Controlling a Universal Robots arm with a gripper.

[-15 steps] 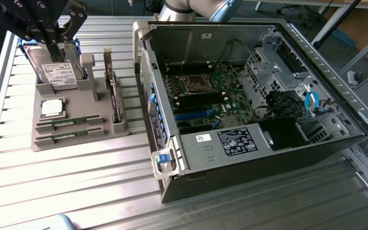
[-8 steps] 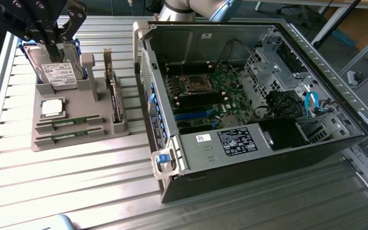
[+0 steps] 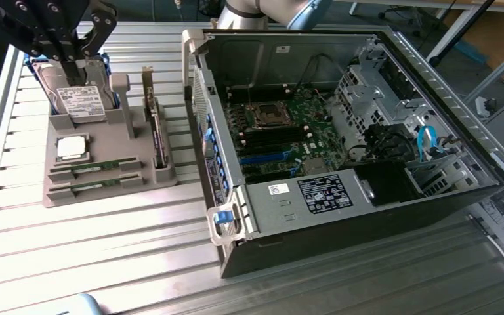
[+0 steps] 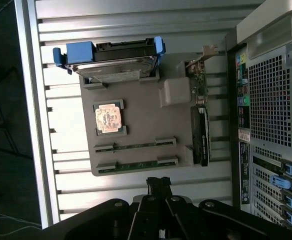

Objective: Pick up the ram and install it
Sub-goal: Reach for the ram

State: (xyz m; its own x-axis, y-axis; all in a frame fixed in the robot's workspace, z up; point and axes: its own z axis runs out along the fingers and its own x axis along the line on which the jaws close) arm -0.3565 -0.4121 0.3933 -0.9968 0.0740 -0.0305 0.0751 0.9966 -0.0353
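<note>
**Gripper closed and empty, ram in its holder**

Logged gripper [image 3: 60, 56] at the exterior view's top left, tips pressed together, nothing clamped. Saw it overlap the upper end of the hard drive [image 3: 81, 98] in that view; could not tell height above it. Caught the same gripper [image 4: 158, 181] in the wrist view, tips together, just past the holder edge on the ram side and apart from every part.

Found ram [image 3: 94, 167] seated edge-up in a long slot of the gray holder [image 3: 147, 178], untouched. Noted second stick [image 3: 94, 186] parallel, just beside it in the next slot, nearer the holder's outer edge. Matched both in the wrist view: ram [image 4: 136, 146], second stick [image 4: 136, 165].

Marked processor chip [image 3: 71, 147] in a square pocket between the ram and the hard drive. Saw the hard drive standing tilted in a blue carrier at the holder's far end. Spotted expansion card [image 3: 155, 125] standing on edge along the holder side facing the computer case [image 3: 278, 197].

Placed the case to the exterior view's right of the holder, near it, lying on its side with the panel off and the motherboard [image 3: 296, 125] exposed. Set everything on a table [image 3: 103, 256] of metal slats.
</note>
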